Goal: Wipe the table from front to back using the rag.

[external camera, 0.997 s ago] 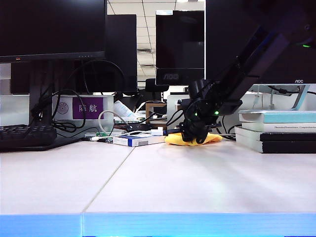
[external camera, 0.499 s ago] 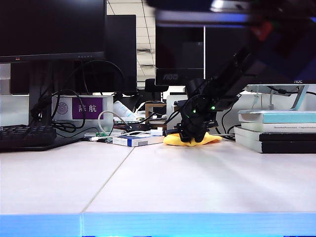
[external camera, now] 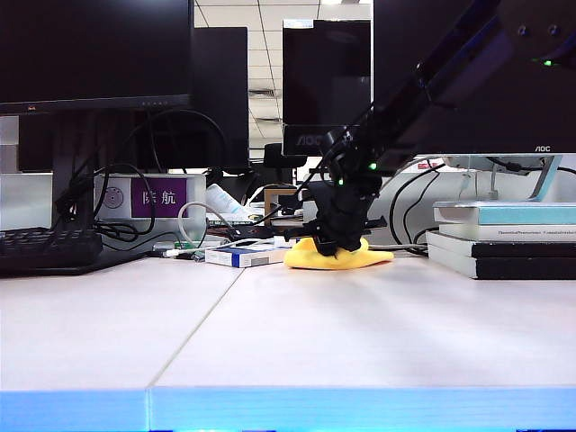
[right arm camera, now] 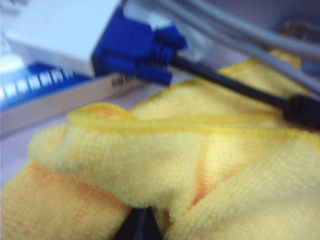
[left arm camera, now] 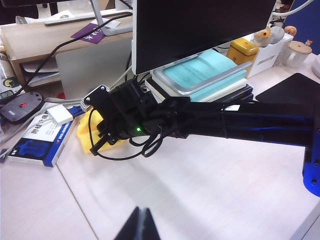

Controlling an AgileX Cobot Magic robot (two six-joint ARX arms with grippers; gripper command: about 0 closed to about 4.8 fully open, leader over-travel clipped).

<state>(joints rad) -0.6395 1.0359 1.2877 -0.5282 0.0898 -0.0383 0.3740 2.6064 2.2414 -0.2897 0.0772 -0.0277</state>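
The right gripper (external camera: pixel 335 250) has its jaws clenched on the rag (external camera: pixel 338 257), pinching a raised fold of the yellow cloth; in the right wrist view the dark jaw tips (right arm camera: pixel 140 226) sit buried in the fuzzy rag (right arm camera: pixel 165 170). The gripper points down onto the cloth at the far end of the bench (external camera: pixel 360 333), the black arm slanting up and away toward two o'clock in the exterior view. The rag lies bunched on the bench, just right of a blue-and-white box (external camera: pixel 241 256) at about nine o'clock from it, with a stack of books (external camera: pixel 504 238) at three o'clock. A blue cable plug (right arm camera: pixel 137 52) lies close behind the cloth, possibly touching it; the blur hides that.

The left gripper (left arm camera: pixel 140 225) hangs above bare bench, well clear of the rag (left arm camera: pixel 92 132), jaws clenched on nothing.
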